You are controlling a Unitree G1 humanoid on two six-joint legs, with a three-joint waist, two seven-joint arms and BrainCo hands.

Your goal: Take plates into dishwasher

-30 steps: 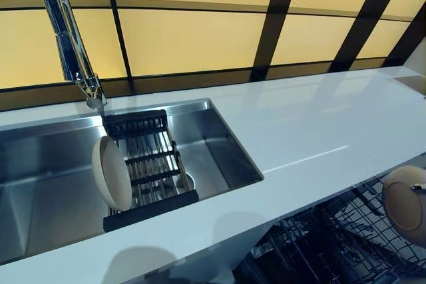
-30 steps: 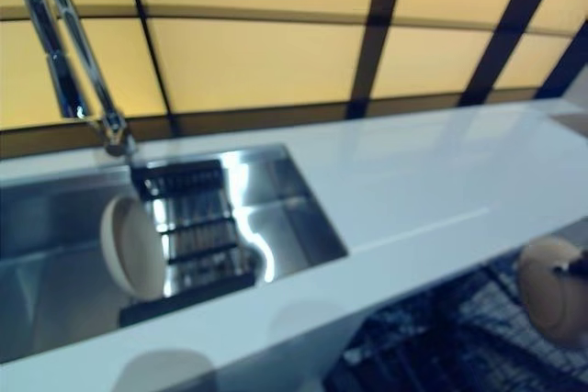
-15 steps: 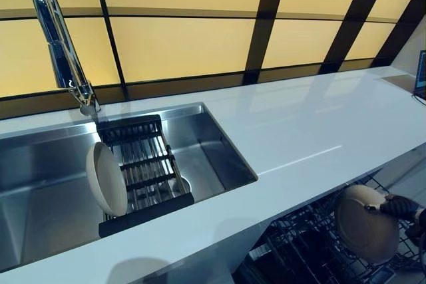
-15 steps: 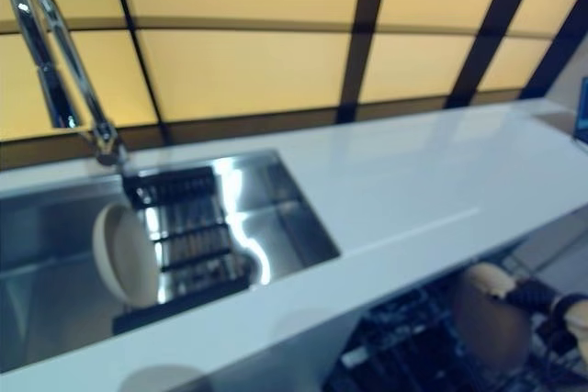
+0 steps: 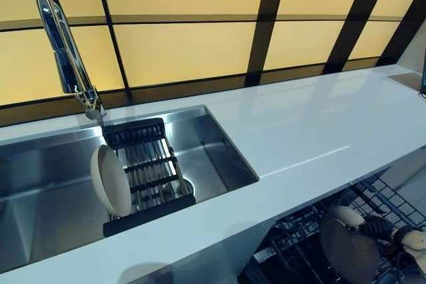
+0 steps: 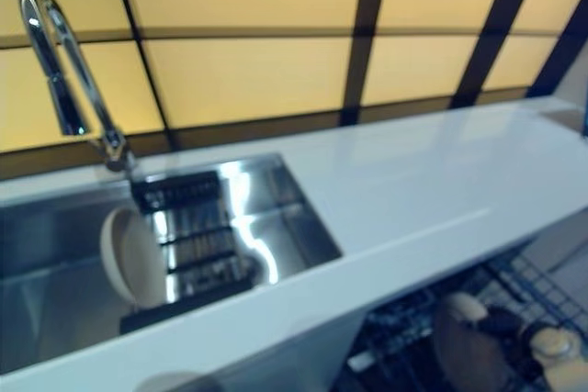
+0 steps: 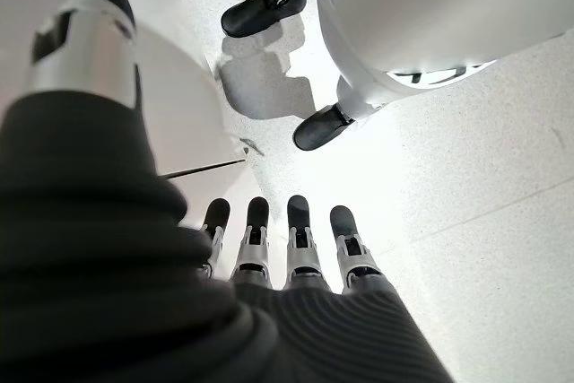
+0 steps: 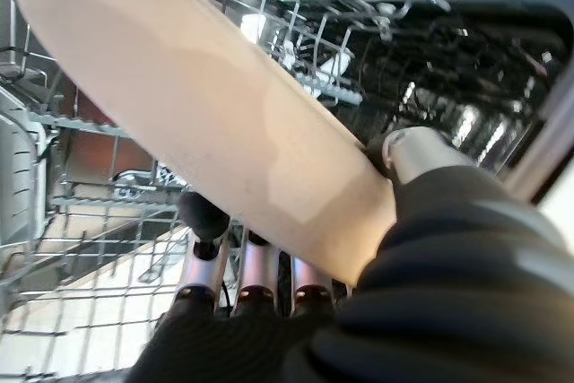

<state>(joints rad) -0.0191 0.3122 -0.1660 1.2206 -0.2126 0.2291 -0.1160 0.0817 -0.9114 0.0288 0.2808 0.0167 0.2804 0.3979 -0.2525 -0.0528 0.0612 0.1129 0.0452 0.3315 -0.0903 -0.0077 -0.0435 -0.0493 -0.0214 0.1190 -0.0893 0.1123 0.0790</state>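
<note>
Plate (image 5: pixel 346 254) pinched in right hand (image 5: pixel 399 239) over dishwasher rack (image 5: pixel 389 197).

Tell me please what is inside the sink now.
Inside the sink a black drying rack lies across the basin, and one beige plate stands on edge against it. The drain shows partly beyond the rack. What lies under the rack and behind the plate is covered.

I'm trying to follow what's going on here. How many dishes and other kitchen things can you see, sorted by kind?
Beige plates: 2, one standing on edge in the drying rack, one held by the right hand over the dishwasher rack
Drying racks in the sink: 1
Sinks: 1
Faucets: 1
Dishwasher racks: 1
Total: 6
</note>
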